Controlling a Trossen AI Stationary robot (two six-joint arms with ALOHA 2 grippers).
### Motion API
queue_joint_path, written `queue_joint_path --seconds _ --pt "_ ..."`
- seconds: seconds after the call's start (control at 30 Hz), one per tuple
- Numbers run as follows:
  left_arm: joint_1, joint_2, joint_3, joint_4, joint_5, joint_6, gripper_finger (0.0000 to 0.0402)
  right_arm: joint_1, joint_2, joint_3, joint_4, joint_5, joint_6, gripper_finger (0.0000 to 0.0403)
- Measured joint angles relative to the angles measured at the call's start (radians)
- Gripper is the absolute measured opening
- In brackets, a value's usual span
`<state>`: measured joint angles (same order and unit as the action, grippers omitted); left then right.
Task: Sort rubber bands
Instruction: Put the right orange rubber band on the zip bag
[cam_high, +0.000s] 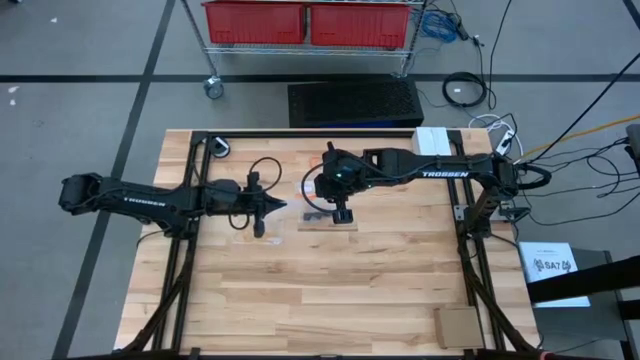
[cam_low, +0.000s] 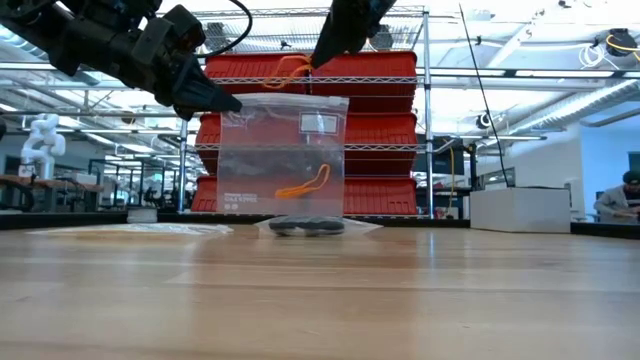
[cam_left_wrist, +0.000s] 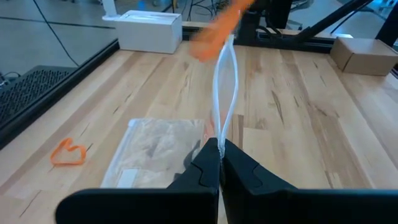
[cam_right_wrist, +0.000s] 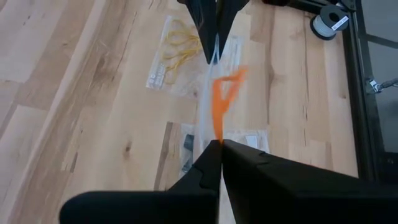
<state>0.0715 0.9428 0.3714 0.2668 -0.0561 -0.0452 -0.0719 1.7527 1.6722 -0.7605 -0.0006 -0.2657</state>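
A clear plastic bag (cam_low: 283, 140) stands upright above the table, with an orange rubber band (cam_low: 305, 183) inside it. My left gripper (cam_low: 230, 103) is shut on the bag's top corner. My right gripper (cam_low: 316, 60) is above the bag's mouth, shut on another orange rubber band (cam_low: 290, 68). A flat bag with pale yellow bands (cam_right_wrist: 177, 50) and one with black bands (cam_low: 305, 226) lie on the table. One loose orange band (cam_left_wrist: 67, 152) lies on the wood. My left gripper pinches the clear bag's top edge (cam_left_wrist: 221, 132) at one corner (cam_low: 240, 106) between its two shut fingers, coming from the table's left. The bag hangs upright below the hold, and its mouth (cam_left_wrist: 225, 74) gapes a little. My right gripper pinches one end of the orange rubber band (cam_right_wrist: 217, 127) between its shut fingers, slanting down from above. The band hangs free of the table over the bag's mouth, its loop (cam_right_wrist: 231, 79) reaching toward my left gripper (cam_right_wrist: 211, 25).
A white box (cam_left_wrist: 144, 30) and a cardboard box (cam_left_wrist: 364, 55) sit toward the table's right edge, and a tape roll (cam_right_wrist: 329, 22) is near the black frame rail. Bare wood (cam_high: 330, 290) stretches toward the near edge. Red bins (cam_low: 300, 100) stand on a rack behind.
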Motion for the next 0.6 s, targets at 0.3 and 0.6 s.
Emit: queue_joint_path --seconds 0.3,0.6 --pt "0.0 0.0 0.0 0.0 0.0 0.0 0.0004 0.001 0.0 0.0 -0.013 -0.002 0.0 0.0" --pt "0.0 0.0 0.0 0.0 0.0 0.0 0.0004 0.015 0.0 0.0 -0.027 -0.002 0.002 0.0"
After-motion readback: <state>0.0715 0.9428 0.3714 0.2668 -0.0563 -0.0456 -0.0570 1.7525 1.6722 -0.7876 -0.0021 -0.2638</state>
